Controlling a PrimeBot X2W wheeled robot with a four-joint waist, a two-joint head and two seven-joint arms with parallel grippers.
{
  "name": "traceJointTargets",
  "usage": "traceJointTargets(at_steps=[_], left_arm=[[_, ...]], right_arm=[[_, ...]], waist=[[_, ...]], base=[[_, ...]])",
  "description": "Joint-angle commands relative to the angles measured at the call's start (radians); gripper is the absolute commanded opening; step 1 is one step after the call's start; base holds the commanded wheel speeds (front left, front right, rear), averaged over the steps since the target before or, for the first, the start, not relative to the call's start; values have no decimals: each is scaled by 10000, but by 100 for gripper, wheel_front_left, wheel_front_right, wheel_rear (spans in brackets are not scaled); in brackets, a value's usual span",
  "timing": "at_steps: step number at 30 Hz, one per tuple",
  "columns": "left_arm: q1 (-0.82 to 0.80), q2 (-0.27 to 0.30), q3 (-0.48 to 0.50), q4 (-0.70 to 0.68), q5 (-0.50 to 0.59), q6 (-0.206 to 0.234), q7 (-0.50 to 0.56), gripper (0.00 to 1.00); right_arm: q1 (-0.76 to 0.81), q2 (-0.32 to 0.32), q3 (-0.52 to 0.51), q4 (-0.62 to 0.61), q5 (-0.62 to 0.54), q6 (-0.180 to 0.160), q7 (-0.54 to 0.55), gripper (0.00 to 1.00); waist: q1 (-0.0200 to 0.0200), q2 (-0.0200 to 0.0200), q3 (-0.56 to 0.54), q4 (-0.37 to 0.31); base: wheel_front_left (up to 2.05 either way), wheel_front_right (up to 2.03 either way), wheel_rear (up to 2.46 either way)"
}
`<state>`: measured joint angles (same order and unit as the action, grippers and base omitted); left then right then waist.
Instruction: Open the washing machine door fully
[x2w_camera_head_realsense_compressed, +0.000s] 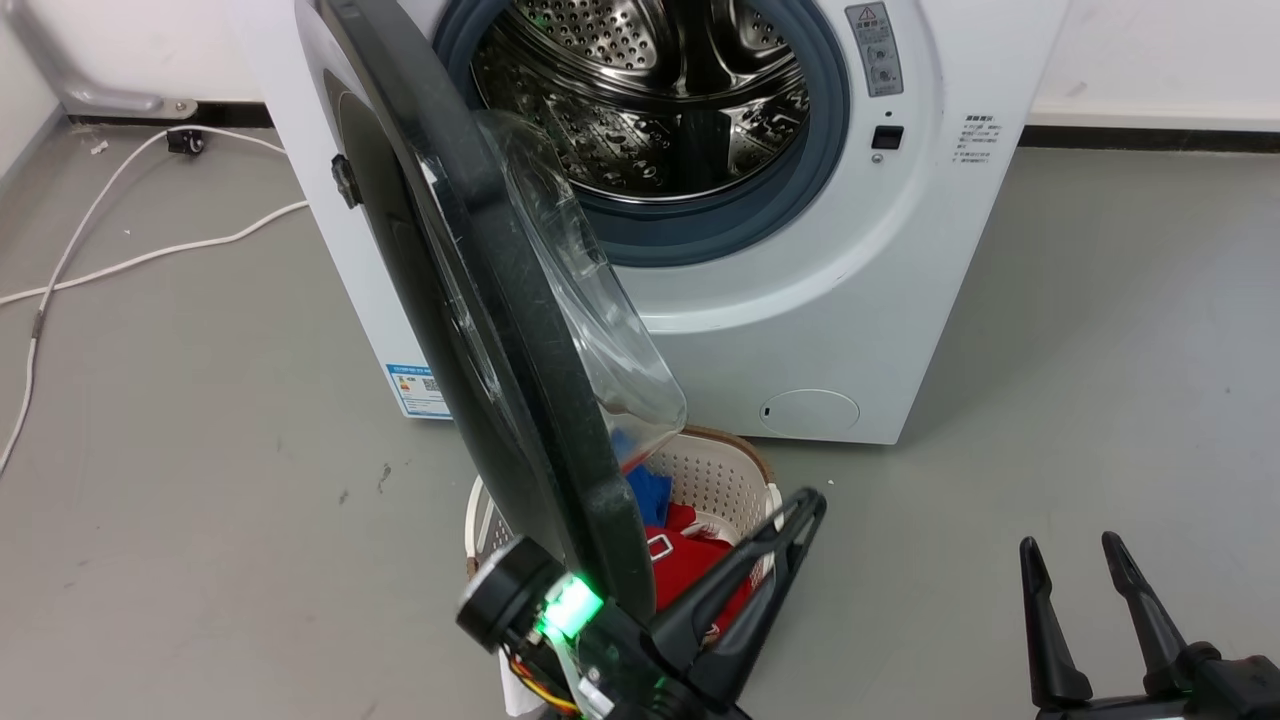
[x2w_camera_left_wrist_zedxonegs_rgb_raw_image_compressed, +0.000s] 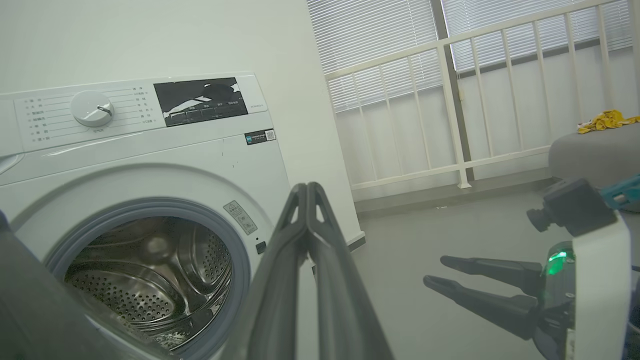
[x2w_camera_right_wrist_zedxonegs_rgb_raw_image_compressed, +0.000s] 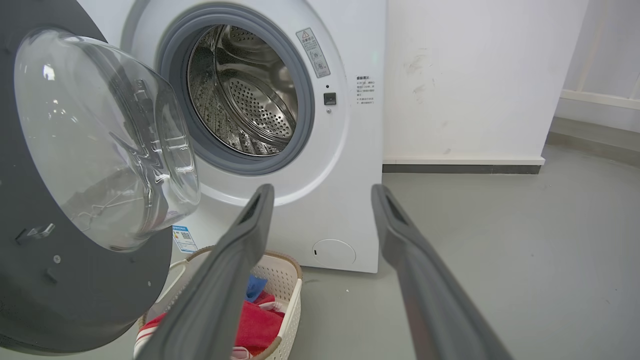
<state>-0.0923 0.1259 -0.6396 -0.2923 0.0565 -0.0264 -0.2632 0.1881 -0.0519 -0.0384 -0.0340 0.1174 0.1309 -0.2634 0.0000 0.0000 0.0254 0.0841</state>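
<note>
The white washing machine (x2w_camera_head_realsense_compressed: 850, 300) stands at the top of the head view, its steel drum (x2w_camera_head_realsense_compressed: 640, 90) exposed. The washing machine door (x2w_camera_head_realsense_compressed: 480, 300), a black disc with a clear glass bowl (x2w_camera_head_realsense_compressed: 600, 330), swings out edge-on towards me. My left gripper (x2w_camera_head_realsense_compressed: 805, 505) is shut on nothing, just right of the door's lower rim on its inner side, above the basket. In the left wrist view its fingertips (x2w_camera_left_wrist_zedxonegs_rgb_raw_image_compressed: 305, 187) press together before the machine (x2w_camera_left_wrist_zedxonegs_rgb_raw_image_compressed: 150, 150). My right gripper (x2w_camera_head_realsense_compressed: 1070, 545) stands open at the lower right, away from the door (x2w_camera_right_wrist_zedxonegs_rgb_raw_image_compressed: 75, 290).
A cream laundry basket (x2w_camera_head_realsense_compressed: 720, 480) with red and blue clothes sits on the floor under the door. A white cable (x2w_camera_head_realsense_compressed: 100, 260) lies on the grey floor at the left. A white railing (x2w_camera_left_wrist_zedxonegs_rgb_raw_image_compressed: 475, 100) and a grey seat (x2w_camera_left_wrist_zedxonegs_rgb_raw_image_compressed: 595, 150) stand to the machine's right.
</note>
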Motion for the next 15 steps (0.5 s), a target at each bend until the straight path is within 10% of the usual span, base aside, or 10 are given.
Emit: traceJointTargets(at_steps=[1, 15], left_arm=[[158, 63, -95, 126, -68, -32, -24, 0], [341, 256, 34, 2200, -656, 258, -25, 0]], right_arm=[[-113, 30, 7, 3, -57, -2, -18, 100], [-443, 30, 12, 107, -146, -2, -18, 100]], waist=[[0, 0, 44, -4], [0, 0, 414, 17]], base=[[0, 0, 0], [0, 0, 0]])
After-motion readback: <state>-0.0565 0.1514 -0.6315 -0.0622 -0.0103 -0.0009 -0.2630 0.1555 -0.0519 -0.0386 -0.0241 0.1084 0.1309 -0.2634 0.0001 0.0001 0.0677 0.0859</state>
